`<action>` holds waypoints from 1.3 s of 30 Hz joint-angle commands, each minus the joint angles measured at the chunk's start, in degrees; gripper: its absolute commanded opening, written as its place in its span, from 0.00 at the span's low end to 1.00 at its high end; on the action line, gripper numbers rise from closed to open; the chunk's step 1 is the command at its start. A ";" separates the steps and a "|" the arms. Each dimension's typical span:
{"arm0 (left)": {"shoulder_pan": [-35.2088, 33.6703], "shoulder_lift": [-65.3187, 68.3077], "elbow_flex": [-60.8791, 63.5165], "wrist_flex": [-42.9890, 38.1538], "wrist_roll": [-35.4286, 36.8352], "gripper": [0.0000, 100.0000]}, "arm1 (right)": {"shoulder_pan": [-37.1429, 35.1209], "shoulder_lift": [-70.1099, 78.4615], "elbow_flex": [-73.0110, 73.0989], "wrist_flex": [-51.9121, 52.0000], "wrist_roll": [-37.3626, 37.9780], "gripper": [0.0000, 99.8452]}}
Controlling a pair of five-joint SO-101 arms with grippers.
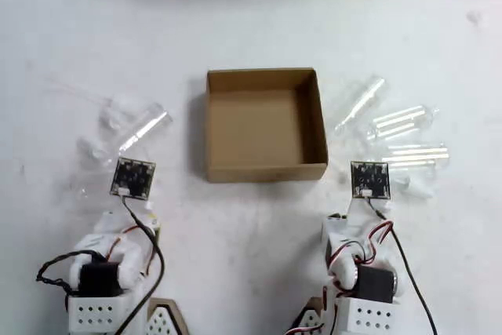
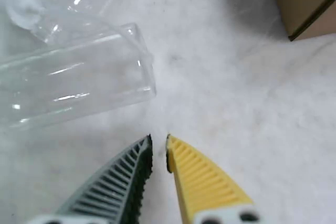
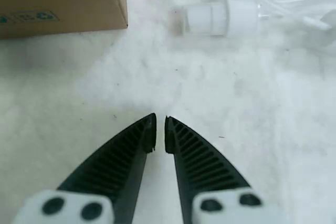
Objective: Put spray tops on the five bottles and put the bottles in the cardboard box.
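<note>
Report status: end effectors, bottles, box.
Left end effector shut, empty. Right end effector shut, empty. Bottles lying on both sides of the cardboard box, none inside. Nothing blocking.

Glossy clear plastic bottles (image 1: 400, 121); matt cardboard box (image 1: 267, 169); ribbed plastic tool (image 3: 160, 129).

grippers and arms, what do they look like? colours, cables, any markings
Left gripper: one grey ribbed finger, one yellow ribbed finger, white mounts. Right gripper: two black ribbed fingers, white mounts with round holes. The left arm and right arm have white plastic bodies, black motors, a black square camera board at each wrist, and red and black cables.
</note>
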 commanded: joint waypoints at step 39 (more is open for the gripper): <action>-0.57 -0.57 -0.18 0.26 -0.26 0.07 | -6.11 -0.40 0.35 -47.60 -0.44 0.02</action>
